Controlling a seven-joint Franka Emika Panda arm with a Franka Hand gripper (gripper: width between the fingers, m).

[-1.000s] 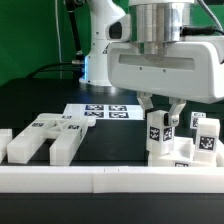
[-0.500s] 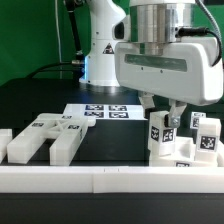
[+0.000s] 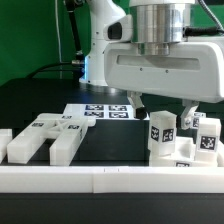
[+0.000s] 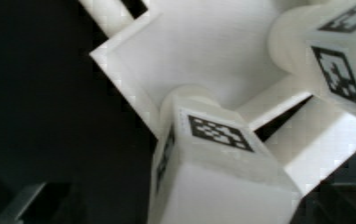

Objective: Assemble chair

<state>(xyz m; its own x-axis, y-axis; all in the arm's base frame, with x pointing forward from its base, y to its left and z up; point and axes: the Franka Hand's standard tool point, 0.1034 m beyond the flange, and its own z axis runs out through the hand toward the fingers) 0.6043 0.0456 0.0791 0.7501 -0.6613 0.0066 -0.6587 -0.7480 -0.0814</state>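
The chair is in loose white tagged parts. One upright bar point(image 3: 160, 137) stands at the exterior view's right, on a flat slab. My gripper point(image 3: 164, 108) hangs right above it, open, a finger on each side and clear of its top. The wrist view looks down along that bar's tagged side point(image 4: 219, 134), with the white slab point(image 4: 157, 62) under it and another tagged piece point(image 4: 335, 55) beside it. Two more small tagged blocks point(image 3: 205, 136) stand just to the right.
A joined group of white tagged parts point(image 3: 42, 138) lies at the exterior view's left. The marker board point(image 3: 100, 112) lies flat at mid table. The long low white border rail point(image 3: 100, 180) runs along the front. The robot's base point(image 3: 100, 50) stands behind.
The jaws have spread from shut on the upright bar to wide open. The bar stays standing where it was.
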